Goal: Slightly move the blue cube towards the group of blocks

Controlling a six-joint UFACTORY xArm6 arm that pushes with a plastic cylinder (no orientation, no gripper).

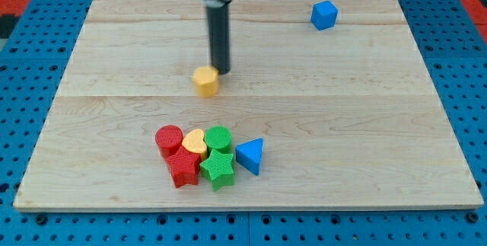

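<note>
Sitting alone near the view's top right of the desk, the blue cube is well apart from the group — red cylinder, yellow heart, green cylinder, red block, green star and blue triangular block at the view's bottom centre. No hand on this arm, so nothing to open or close — only my tip, touching or just beside a yellow hexagonal block, far left of the cube. Risk as I judge it: dragging that yellow piece along, or overshooting a "slight" push.
</note>
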